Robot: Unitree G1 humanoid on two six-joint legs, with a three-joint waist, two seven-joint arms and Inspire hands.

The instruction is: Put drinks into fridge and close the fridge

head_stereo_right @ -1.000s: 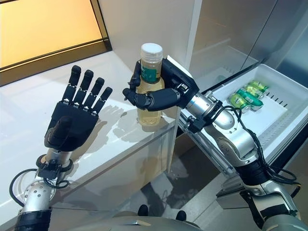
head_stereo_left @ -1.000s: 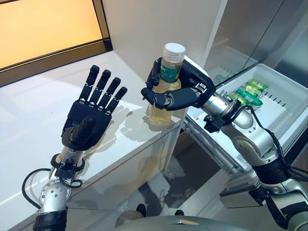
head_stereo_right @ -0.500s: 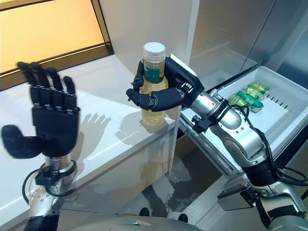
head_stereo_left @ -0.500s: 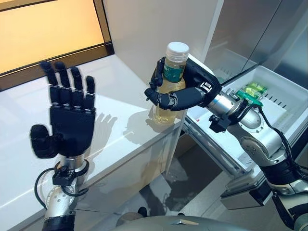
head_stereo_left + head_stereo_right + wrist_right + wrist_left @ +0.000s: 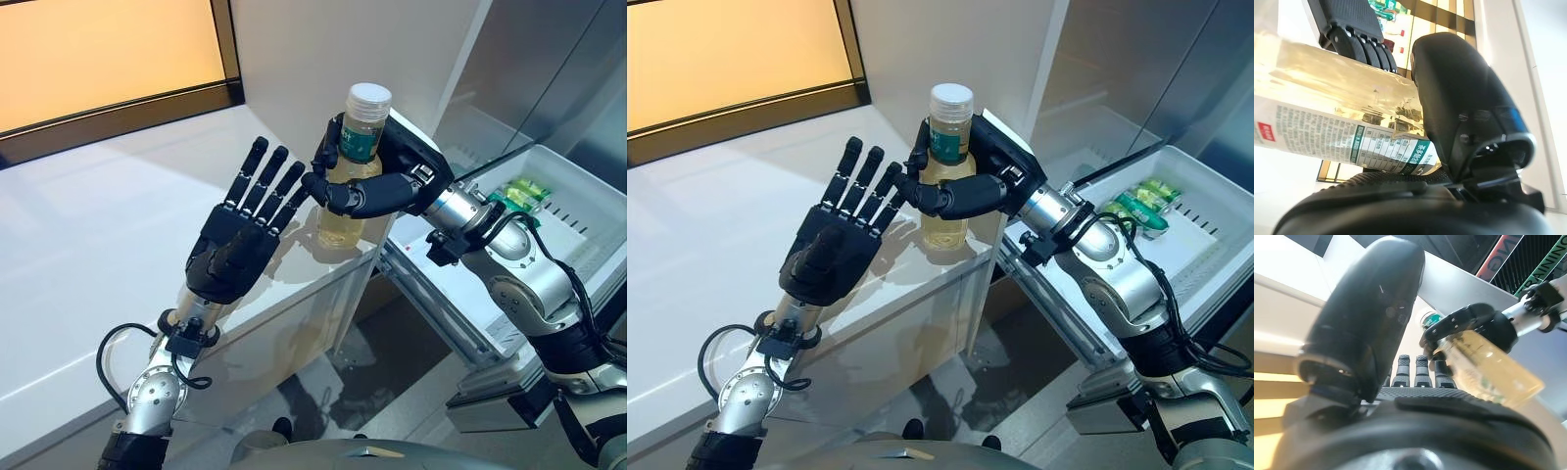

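A clear bottle of yellow drink (image 5: 351, 186) with a white cap and a green label is held upright above the white counter's right corner (image 5: 323, 274). My right hand (image 5: 377, 188) is shut on it, fingers curled round its upper part; the right wrist view shows the bottle (image 5: 1327, 112) between my fingers and thumb. My left hand (image 5: 240, 240) is open above the counter just left of the bottle, its fingertips close to my right hand's fingers. The left wrist view shows the bottle (image 5: 1488, 367) past its straight fingers. Green drinks (image 5: 519, 194) lie in the open white fridge drawer (image 5: 578, 235) at the right.
A dark-framed window (image 5: 118, 59) runs along the counter's back. A white wall panel (image 5: 323, 49) stands behind the bottle. The grey fridge body (image 5: 549, 69) rises at the right, with the drawer's rails (image 5: 441, 313) sticking out below the counter's corner.
My left hand has moved a little closer to the bottle. My right hand keeps its hold on the bottle, shifted slightly right.
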